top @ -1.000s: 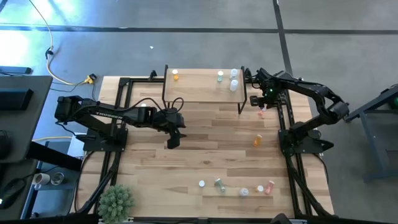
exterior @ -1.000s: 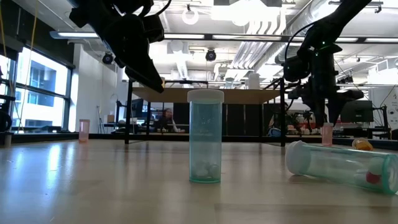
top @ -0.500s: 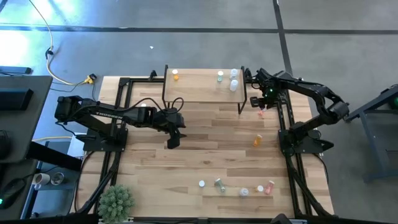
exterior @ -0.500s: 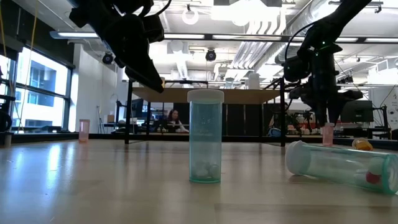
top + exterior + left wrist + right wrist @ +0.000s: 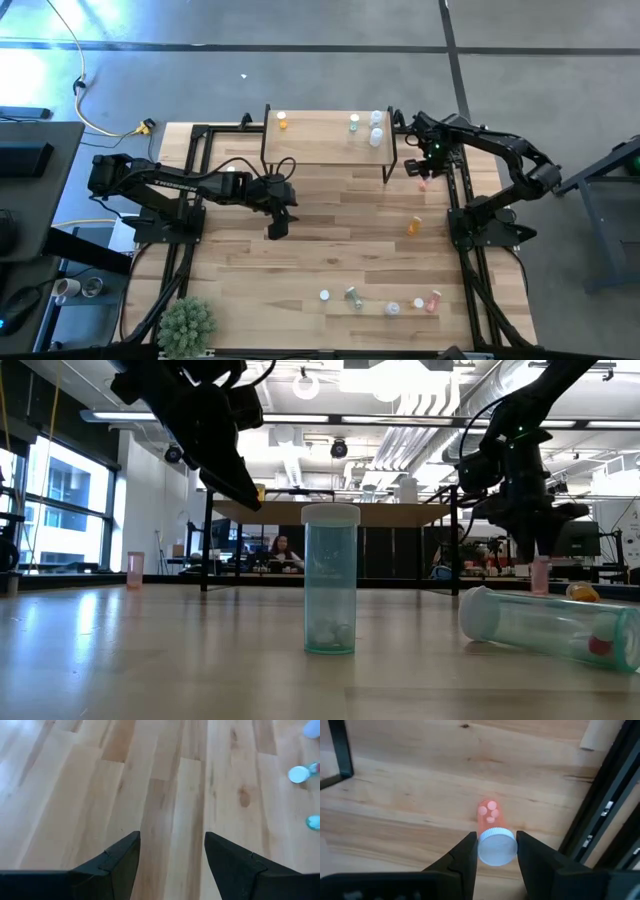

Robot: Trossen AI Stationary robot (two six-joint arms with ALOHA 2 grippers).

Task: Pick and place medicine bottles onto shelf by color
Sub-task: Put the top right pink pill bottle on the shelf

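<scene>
A bottle (image 5: 314, 729) is cut off by the left wrist view's edge.

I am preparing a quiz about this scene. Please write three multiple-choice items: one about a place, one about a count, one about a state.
1. Where is the right gripper?
A. by the shelf's right end
B. beside the plant
C. at the table's front edge

2. How many bottles stand on the shelf?
A. one
B. four
C. seven

3. What is the state of the left gripper?
A. open, empty
B. shut on a bottle
C. holding the plant

Answers: 1 A, the high view shows it there, gripping the pink bottle. 2 B, four caps show. 3 A, only bare table between its fingers.
</scene>
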